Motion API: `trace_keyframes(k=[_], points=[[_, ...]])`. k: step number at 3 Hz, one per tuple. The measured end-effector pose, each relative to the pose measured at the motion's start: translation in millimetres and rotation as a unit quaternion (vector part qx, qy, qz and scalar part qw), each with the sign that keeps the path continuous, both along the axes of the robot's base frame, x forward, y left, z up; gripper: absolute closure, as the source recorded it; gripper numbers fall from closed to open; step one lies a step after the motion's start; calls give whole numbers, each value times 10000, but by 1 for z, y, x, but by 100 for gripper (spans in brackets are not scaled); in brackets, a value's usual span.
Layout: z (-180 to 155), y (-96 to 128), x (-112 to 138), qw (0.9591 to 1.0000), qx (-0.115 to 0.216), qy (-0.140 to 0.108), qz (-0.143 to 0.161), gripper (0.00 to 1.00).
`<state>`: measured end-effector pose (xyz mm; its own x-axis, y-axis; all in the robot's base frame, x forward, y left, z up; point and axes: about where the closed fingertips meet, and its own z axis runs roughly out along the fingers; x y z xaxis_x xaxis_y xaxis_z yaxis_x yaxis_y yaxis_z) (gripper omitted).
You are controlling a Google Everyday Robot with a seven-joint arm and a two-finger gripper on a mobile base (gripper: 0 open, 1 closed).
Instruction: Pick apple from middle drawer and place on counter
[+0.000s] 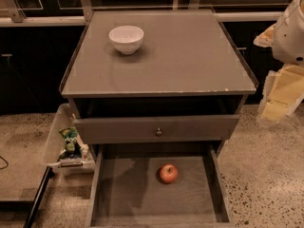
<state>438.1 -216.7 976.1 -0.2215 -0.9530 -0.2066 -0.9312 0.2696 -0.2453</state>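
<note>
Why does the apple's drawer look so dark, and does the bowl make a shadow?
In the camera view the counter is lit from above, the middle drawer below is dimmer, the bowl casts a soft shadow beside it, and the gripper shows pale at the right edge.

The counter [190, 56] looks matt, bowl [126, 38] glossy, middle drawer [128, 189] wooden, right-side gripper [279, 99] plastic.

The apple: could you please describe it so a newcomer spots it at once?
Below the grey counter, the middle drawer stands pulled open. The apple lies alone on its bare floor: small, round, red. The white bowl sits up on the counter; the gripper hangs at the view's right edge, well away.
</note>
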Motion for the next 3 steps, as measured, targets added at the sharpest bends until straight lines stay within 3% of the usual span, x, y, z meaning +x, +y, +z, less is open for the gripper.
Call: trace_keyframes(k=[2,3], points=[[-11,2,-2,10000,-15,69,34,0],[-52,7,-15,9994,3,339,110,0]])
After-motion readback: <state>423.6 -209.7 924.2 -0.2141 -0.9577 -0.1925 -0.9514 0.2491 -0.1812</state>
